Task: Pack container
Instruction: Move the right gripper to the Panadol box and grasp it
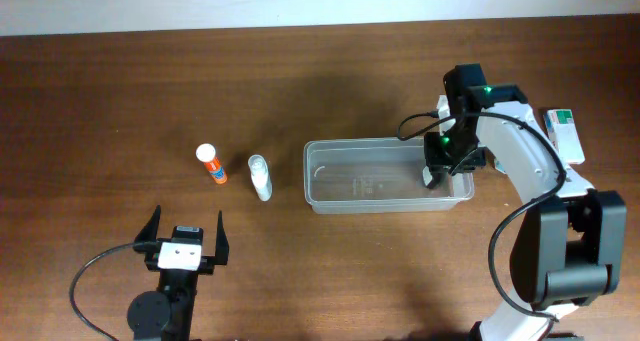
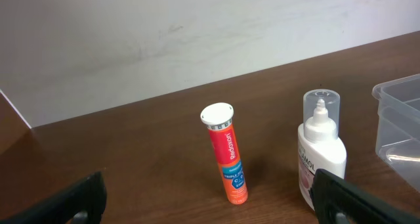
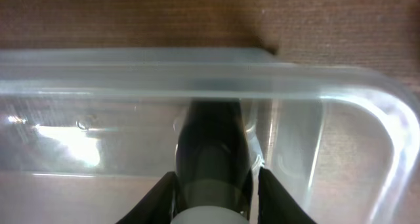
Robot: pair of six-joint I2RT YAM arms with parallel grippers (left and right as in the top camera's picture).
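Right gripper (image 1: 437, 171) is reaching down at the right end of the container (image 1: 370, 181), tips dipping below the rim. In the right wrist view its fingers (image 3: 210, 152) are showing apart, with a dark bottle between them. Cannot tell whether they are pinching it or opening to let go of it inside the container. The rim is running across just ahead of the fingertips, and its rounded corner is curving off to one side of them.

Left gripper (image 1: 187, 233) is sitting well above the table (image 1: 100, 101), fingers (image 2: 348, 198) spread wide, holding nothing. Ahead of those fingers and between them, an orange tube (image 2: 226, 158) with a white cap is standing on the wood. A white dropper bottle (image 2: 320, 152) is standing just beside it, nearer the right-hand finger. The container's end is showing beyond that finger.

A white-and-green box (image 1: 565, 133) is lying well apart from the right fingers, outside the container.
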